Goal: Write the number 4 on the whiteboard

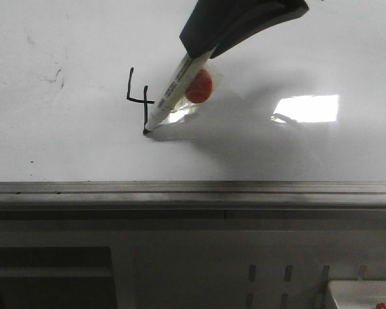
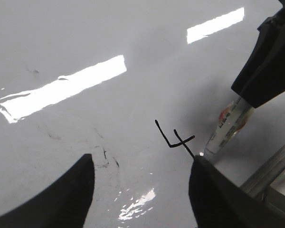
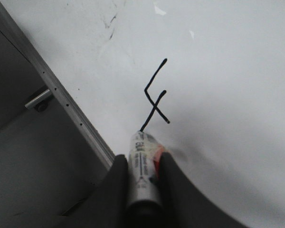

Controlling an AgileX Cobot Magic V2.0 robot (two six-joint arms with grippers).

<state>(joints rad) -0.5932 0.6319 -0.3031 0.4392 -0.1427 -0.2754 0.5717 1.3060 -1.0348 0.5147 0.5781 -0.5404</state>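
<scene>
Marker (image 1: 174, 90) is sitting clenched in the right end effector (image 3: 143, 185), tilted, its tip touching the foot of the number 4 (image 1: 138, 96) on the whiteboard (image 1: 64, 141). The left end effector (image 2: 140, 190) is hovering released beside the number, holding nothing.

Lighting: bright overhead, even. Glare: rectangular reflections on whiteboard (image 1: 64, 38), one just right of the right tool (image 1: 206, 48). Shadow: soft, beneath and right of tool. Focus: wrist views slightly soft, tool fingers blurred.
</scene>
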